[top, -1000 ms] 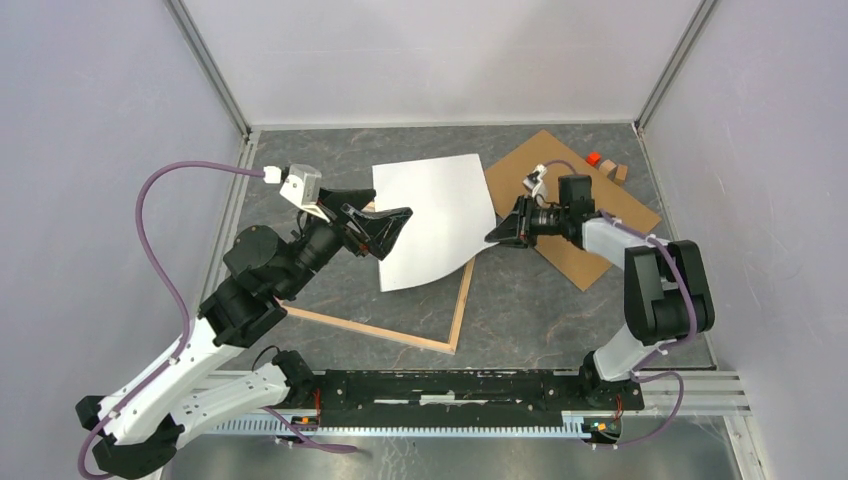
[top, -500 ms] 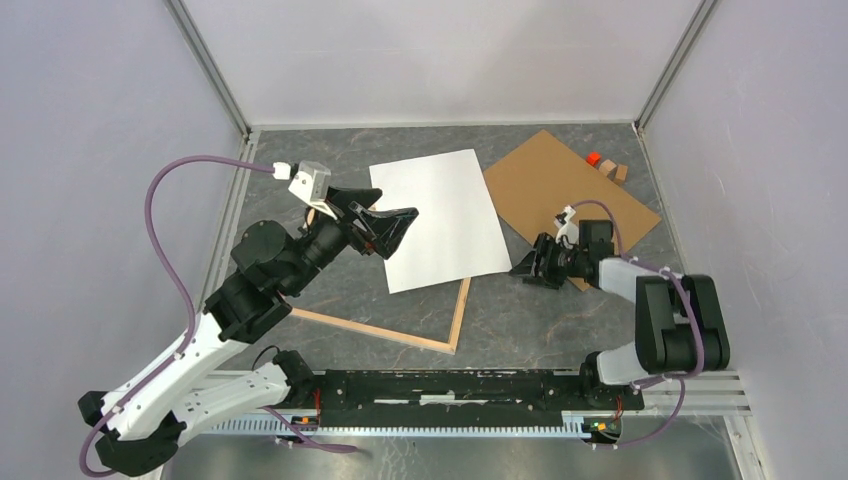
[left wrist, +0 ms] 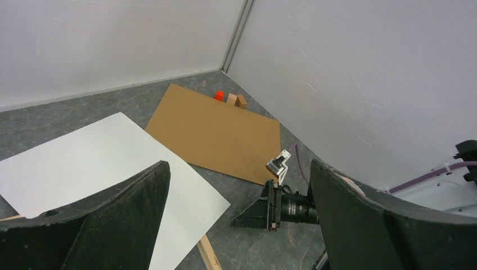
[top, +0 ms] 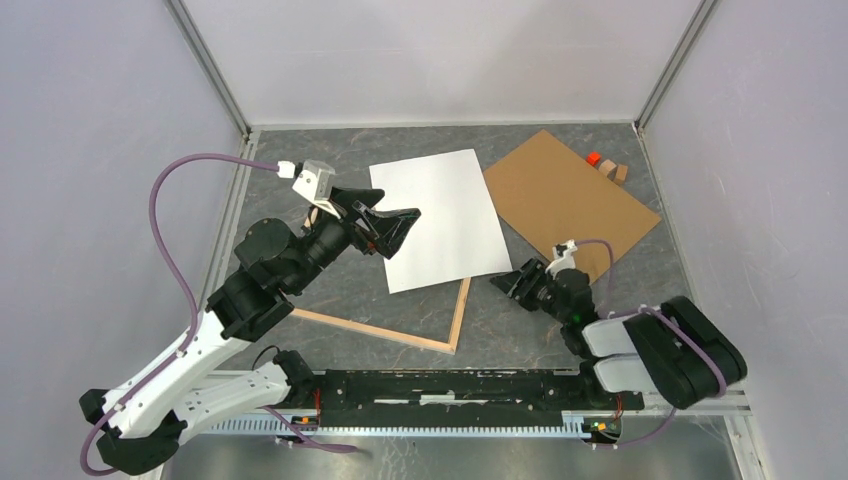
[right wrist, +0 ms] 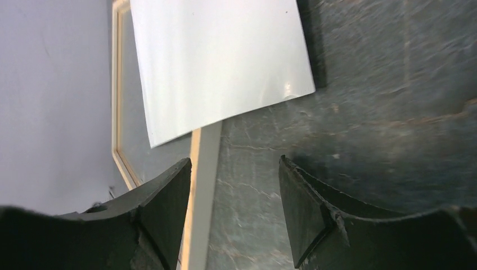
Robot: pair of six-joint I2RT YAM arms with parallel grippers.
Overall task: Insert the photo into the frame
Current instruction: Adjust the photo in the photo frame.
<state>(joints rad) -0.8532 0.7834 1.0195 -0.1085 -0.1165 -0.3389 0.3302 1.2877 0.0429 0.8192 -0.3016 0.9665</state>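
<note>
Pale walls closed in a dark, marbled table [top: 340, 145] on three sides, and the arms reached in from its near edge. The photo [top: 440, 220] lay flat near the middle of the table with its plain white back upward, the printed side hidden. It rested askew across the far part of the frame [top: 370, 330] rather than seated inside it, and its near right corner overhung the frame's right rail onto the bare table. The frame lay with its pale wood side up, only its near rail, its right rail and a bit of the left side showing. A brown backing board [top: 570, 195] lay flat toward the far right corner, just beside the photo, with a small orange piece [top: 593, 158] and wooden blocks [top: 615, 172] at its far edge. The left gripper [top: 403, 232] hovered over the photo's left edge, jaws spread wide and empty. The right gripper [top: 515, 283] sat low near the photo's near right corner — jaws parted, nothing between them — pointing at the frame's right rail.
</note>
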